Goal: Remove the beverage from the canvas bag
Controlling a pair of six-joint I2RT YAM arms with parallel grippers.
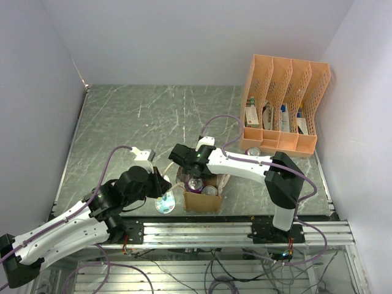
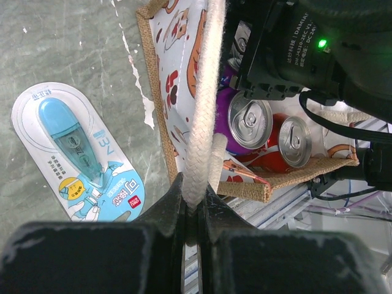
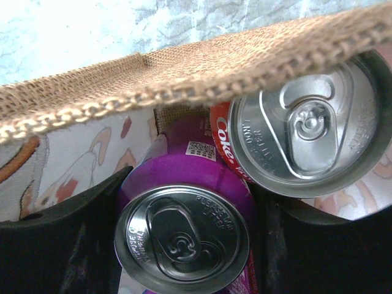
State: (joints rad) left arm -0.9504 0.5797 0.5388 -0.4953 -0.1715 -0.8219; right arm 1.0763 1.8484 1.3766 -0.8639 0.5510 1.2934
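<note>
Marble table (image 1: 122, 122) | purple can (image 3: 184, 226) upright in right gripper (image 1: 193, 175) | left gripper (image 2: 195, 211) pinching bag handle (image 2: 205, 92)

Tan, cartoon-printed canvas bag (image 2: 154, 104); purple can (image 3: 184, 236); red can (image 3: 306, 122)

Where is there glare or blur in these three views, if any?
Top external: soft, even light, faint shadows, nothing visibly blurred. Left wrist: the left fingers pinching the bag handle are dark and soft. Right wrist: glare on the red can lid; the right fingers beside the purple can are almost black.
</note>
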